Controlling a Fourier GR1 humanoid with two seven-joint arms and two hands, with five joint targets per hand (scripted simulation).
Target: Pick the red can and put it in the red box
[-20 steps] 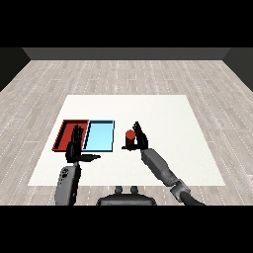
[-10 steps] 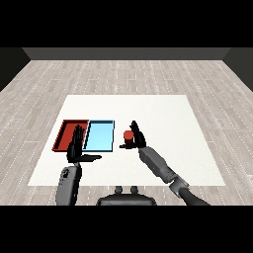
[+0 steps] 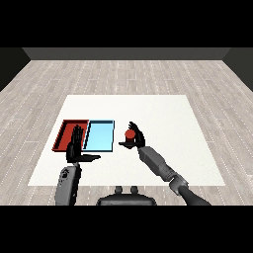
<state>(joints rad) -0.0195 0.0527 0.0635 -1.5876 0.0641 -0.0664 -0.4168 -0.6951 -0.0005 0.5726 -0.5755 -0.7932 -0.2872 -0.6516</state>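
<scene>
I am curling my right robot hand (image 3: 136, 140) round the red can (image 3: 130, 134) near the middle of the surface (image 3: 163, 118), and should be keeping it upright while carrying it over the light blue tray (image 3: 99, 136) to the red tray (image 3: 65, 131).

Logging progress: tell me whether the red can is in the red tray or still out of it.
Out. The red can is at the right hand, right of the light blue tray; the red tray lies beyond that.
</scene>
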